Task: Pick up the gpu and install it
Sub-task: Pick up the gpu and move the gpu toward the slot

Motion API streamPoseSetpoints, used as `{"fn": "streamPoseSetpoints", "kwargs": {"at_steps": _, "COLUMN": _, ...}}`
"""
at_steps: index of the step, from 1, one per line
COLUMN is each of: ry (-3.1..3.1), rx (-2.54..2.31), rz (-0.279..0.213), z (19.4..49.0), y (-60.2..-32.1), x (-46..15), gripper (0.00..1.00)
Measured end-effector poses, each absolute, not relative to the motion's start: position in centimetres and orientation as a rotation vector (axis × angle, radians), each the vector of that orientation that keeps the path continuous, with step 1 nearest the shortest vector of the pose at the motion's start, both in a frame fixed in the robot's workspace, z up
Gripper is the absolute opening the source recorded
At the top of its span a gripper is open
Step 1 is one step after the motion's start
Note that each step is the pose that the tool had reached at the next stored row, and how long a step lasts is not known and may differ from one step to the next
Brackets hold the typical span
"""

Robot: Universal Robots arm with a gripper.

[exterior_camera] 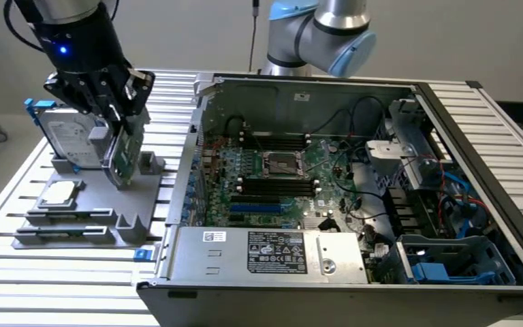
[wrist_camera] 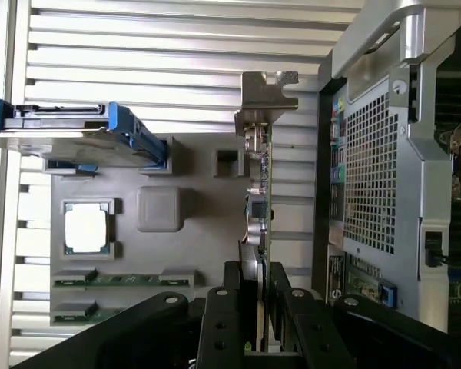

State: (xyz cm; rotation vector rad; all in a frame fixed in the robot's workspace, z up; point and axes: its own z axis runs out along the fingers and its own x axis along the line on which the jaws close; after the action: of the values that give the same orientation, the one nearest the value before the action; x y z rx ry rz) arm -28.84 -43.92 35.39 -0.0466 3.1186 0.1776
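Observation:
The gpu (exterior_camera: 123, 155) hangs on edge in my gripper above the grey holder (exterior_camera: 139, 228) at the exterior view's left, green board facing the open computer case (exterior_camera: 243, 262). My gripper (exterior_camera: 114, 122) reaches down over the card's top edge. In the wrist view the gpu (wrist_camera: 260, 192) appears edge-on, its silver bracket (wrist_camera: 266, 96) at the far end. There my gripper (wrist_camera: 257, 270) has one black finger on each face of the card, shut on it. The card's lower edge is lifted clear of the holder's slot.
A silver hard drive with blue frame (exterior_camera: 66, 133) stands in the holder, just beside the gpu. A square processor chip (exterior_camera: 59, 193) and memory sticks (exterior_camera: 62, 231) lie nearer the front. The case's metal wall (wrist_camera: 369, 177) is close to the card. The motherboard (exterior_camera: 271, 177) lies inside.

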Motion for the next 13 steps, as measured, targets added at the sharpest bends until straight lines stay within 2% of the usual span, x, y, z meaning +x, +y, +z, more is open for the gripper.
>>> {"fn": "streamPoseSetpoints", "kwargs": {"at_steps": 13, "ry": 3.126, "rx": -0.046, "rz": 0.189, "z": 40.1, "y": -43.9, "x": -23.0, "gripper": 0.26}}
